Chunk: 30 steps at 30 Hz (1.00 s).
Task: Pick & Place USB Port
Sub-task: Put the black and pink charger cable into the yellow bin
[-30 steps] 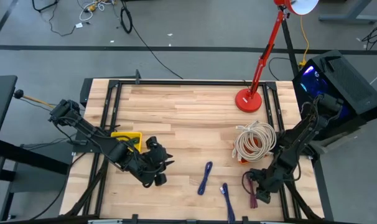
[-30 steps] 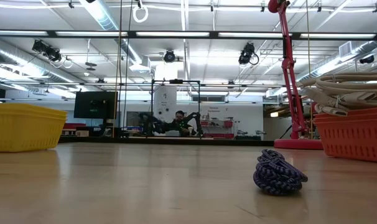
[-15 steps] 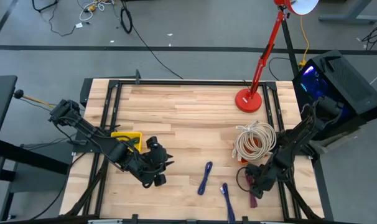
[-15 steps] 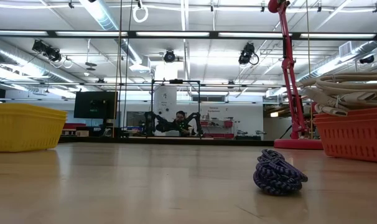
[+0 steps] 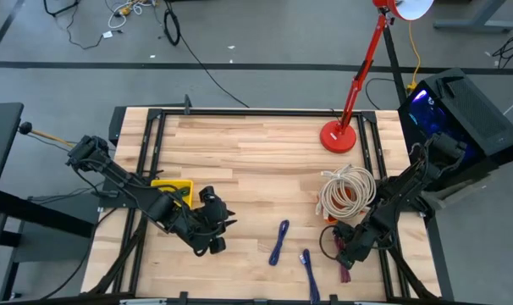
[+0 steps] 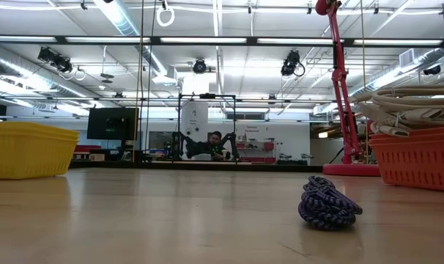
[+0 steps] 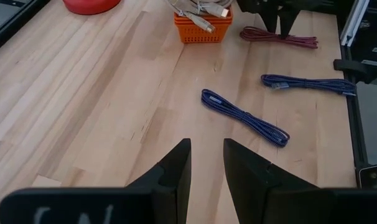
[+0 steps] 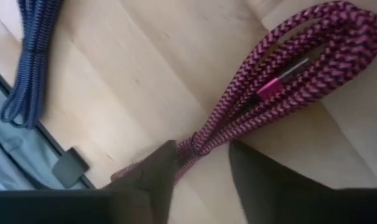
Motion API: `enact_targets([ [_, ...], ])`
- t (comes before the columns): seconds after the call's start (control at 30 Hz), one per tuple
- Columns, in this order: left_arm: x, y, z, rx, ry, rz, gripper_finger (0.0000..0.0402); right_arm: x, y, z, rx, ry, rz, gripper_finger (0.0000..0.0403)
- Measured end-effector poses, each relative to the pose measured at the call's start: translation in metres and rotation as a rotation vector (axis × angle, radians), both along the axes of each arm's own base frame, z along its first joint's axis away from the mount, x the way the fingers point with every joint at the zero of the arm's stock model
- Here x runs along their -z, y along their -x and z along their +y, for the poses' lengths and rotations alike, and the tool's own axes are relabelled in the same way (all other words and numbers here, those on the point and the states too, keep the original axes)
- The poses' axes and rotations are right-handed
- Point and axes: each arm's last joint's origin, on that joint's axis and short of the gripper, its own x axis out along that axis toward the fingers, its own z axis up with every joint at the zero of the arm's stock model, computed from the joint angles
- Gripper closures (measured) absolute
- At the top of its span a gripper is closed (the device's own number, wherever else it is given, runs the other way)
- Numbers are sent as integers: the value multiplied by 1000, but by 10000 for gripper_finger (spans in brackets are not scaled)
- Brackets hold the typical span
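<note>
A maroon braided USB cable (image 5: pixel 342 264) lies folded into a long bundle on the wooden table, near the front right. It also shows in the right wrist view (image 8: pixel 282 74) and the left wrist view (image 7: pixel 282 38). My right gripper (image 5: pixel 344 252) is open right over it, pointing down, one finger on either side of the bundle's narrow part (image 8: pixel 198 144). My left gripper (image 5: pixel 214 227) is open and empty at the front left, beside the yellow basket (image 5: pixel 173 191). My right gripper's fingers (image 8: pixel 156 167) stand astride the narrow part of the maroon bundle (image 8: pixel 198 144), coming from above and lying across it. The cable lies flat on the table. I cannot tell whether a finger touches it.
Two blue braided cables (image 5: pixel 279 241) (image 5: pixel 310 267) lie left of the maroon one. An orange basket (image 5: pixel 331 213) holding a beige cable coil (image 5: pixel 348 190) stands just behind my right gripper. A red lamp base (image 5: pixel 337 135) is at the far right. The table's near edge is close.
My right gripper has come down and shifted a little toward the table's far edge, over the maroon cable. My left arm has kept still.
</note>
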Motion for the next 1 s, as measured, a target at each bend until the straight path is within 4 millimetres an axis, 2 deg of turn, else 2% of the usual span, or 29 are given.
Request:
enact_targets([
  [0.07, 0, 0, 0, 0, 0, 0, 303, 1, 1, -1, -9, 11, 4, 279],
  [0.2, 0, 0, 0, -1, -1, -1, 303, 1, 1, -1, -43, 23, -9, 377],
  [0.43, 0, 0, 0, -1, -1, -1, 303, 0, 1, 1, -96, 25, -38, 394],
  [0.57, 0, 0, 0, -1, -2, -1, 303, -9, -2, 5, -124, 30, -47, 396],
  [0.67, 0, 0, 0, -2, -2, -1, 303, -23, -6, 9, -154, 60, -66, 398],
  [0.83, 0, 0, 0, -1, -2, 0, 303, -64, -18, 22, -213, 74, -103, 398],
  [1.0, 0, 0, 0, 4, -13, 3, 303, -121, -32, 29, -252, 168, -198, 398],
])
